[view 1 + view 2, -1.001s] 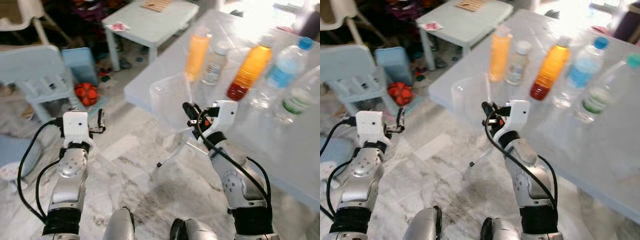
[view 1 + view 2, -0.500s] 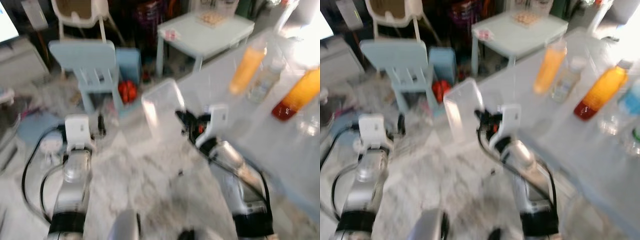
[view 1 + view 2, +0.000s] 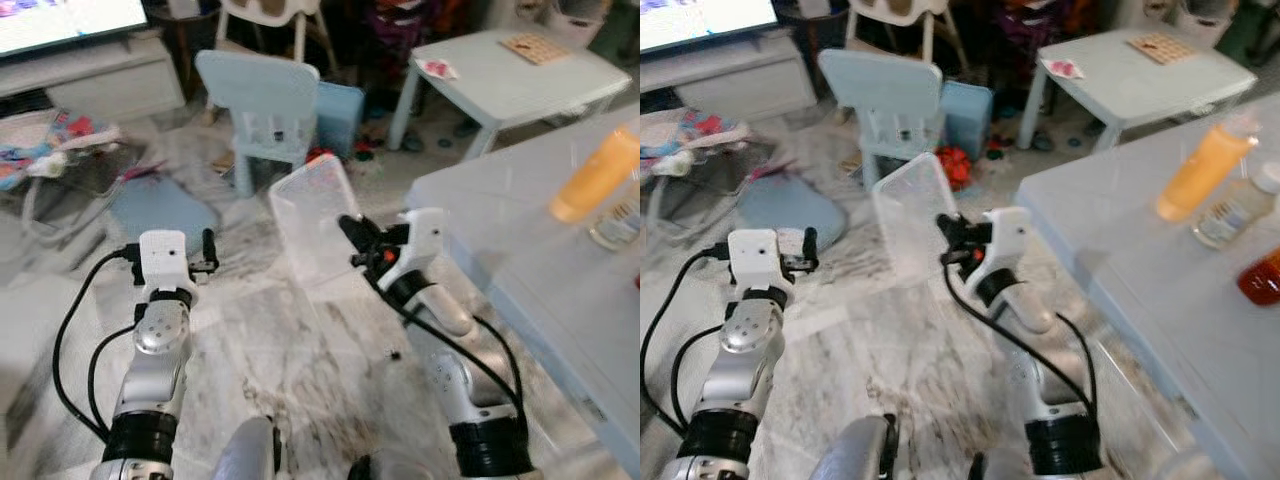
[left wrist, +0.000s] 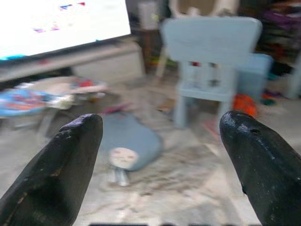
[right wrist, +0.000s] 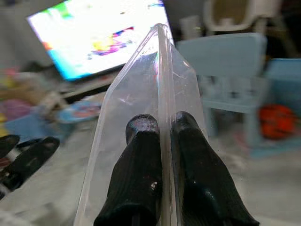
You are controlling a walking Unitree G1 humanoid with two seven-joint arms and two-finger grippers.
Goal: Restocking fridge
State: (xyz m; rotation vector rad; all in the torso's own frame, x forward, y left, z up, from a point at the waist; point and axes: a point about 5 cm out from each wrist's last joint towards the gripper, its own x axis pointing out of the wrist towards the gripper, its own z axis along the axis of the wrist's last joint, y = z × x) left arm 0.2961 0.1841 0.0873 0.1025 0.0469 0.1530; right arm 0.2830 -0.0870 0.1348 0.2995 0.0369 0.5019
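My right gripper (image 3: 350, 228) is shut on the wall of a clear plastic bin (image 3: 312, 222), held upright above the marble floor in front of me. In the right wrist view its two black fingers (image 5: 141, 141) pinch the bin's rim (image 5: 160, 70) between them. My left gripper (image 3: 207, 250) is held forward at my left with nothing in it; in the left wrist view its fingertips (image 4: 77, 136) stand wide apart. On the grey table (image 3: 1120, 240) at the right stand an orange bottle (image 3: 1200, 170), a small clear bottle (image 3: 1232, 208) and a dark orange bottle (image 3: 1262, 277).
A pale blue child's chair (image 3: 262, 105) and a blue box (image 3: 338, 105) stand ahead. A small light table (image 3: 515, 80) is at the back right. A TV (image 3: 70, 18) on a low unit sits at the back left, with a blue cushion (image 3: 160, 208) on the floor.
The camera has swung left, away from the bottle table and toward the chair and TV. My right gripper still holds the clear bin; both arms have swung left with the camera.
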